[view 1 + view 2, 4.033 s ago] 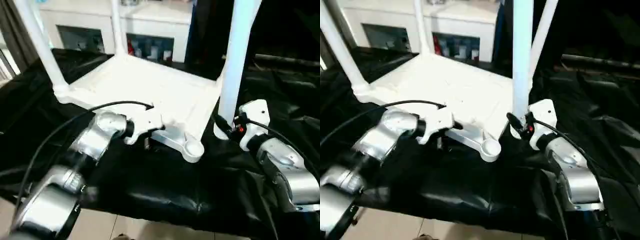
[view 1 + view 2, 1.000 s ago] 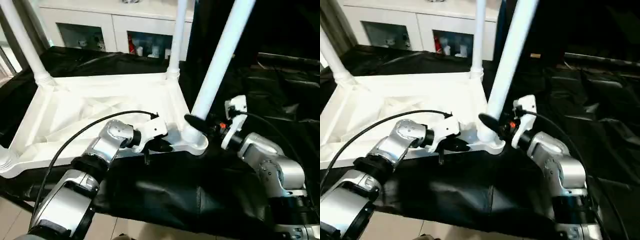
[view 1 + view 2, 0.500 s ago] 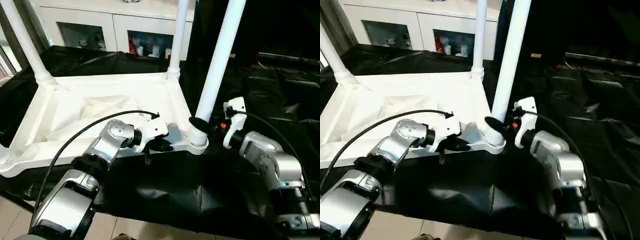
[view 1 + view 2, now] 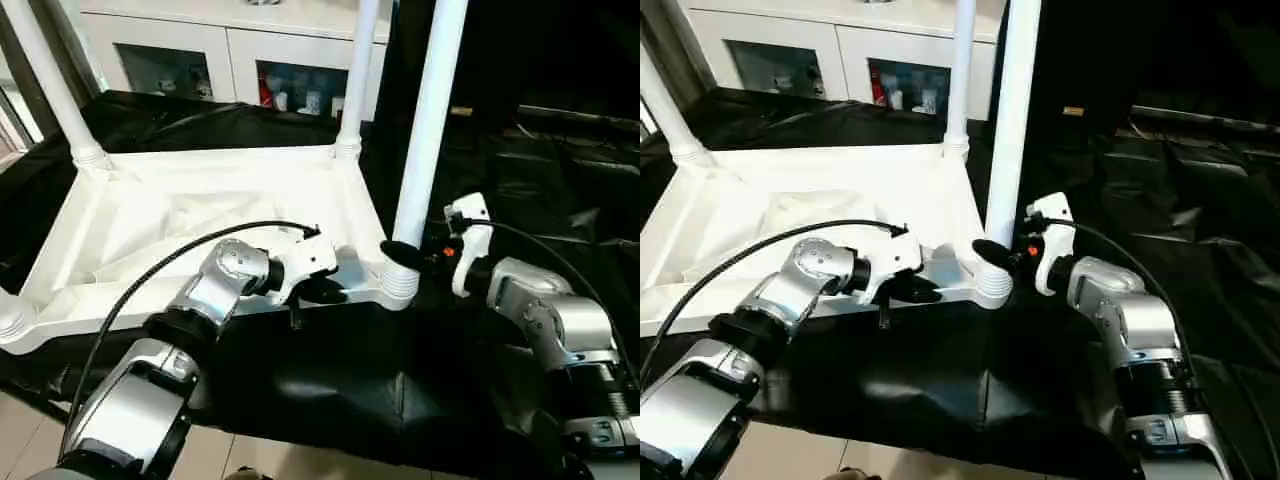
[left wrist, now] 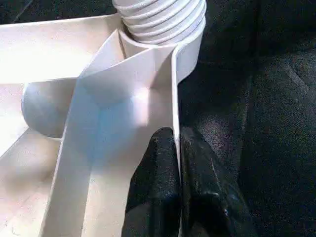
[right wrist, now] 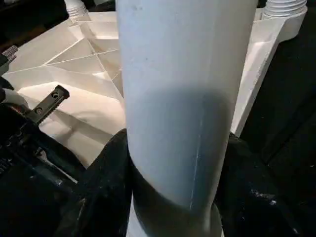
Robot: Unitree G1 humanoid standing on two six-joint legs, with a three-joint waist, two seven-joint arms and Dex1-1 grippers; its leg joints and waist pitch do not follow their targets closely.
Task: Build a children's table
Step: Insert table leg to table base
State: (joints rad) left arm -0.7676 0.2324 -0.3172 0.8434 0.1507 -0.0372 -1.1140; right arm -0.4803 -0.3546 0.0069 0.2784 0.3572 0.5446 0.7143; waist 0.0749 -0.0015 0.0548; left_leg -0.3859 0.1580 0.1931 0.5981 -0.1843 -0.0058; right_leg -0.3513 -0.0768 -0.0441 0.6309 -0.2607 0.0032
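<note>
The tabletop [image 4: 200,215] and the leg [image 4: 425,120] look like smooth white plastic with a light gloss. The cloth [image 4: 330,380] under them is black and shiny. The forearms [image 4: 560,325] are brushed silver metal.

My left gripper [image 5: 175,163] has its jaws pinched on the tabletop [image 4: 190,215] rim; my right gripper [image 6: 173,197] has its jaws clasped round the near leg [image 4: 425,130], both forearms reaching forward.

White ribbed tabletop [image 4: 200,215] and white tubular legs [image 4: 425,120] on glossy black sheeting [image 4: 330,370]. Silver forearms [image 4: 215,285] with black cable [image 4: 150,275], black fingers [image 5: 168,187]. White glass-doored cabinet [image 4: 235,45] behind, red item inside.
</note>
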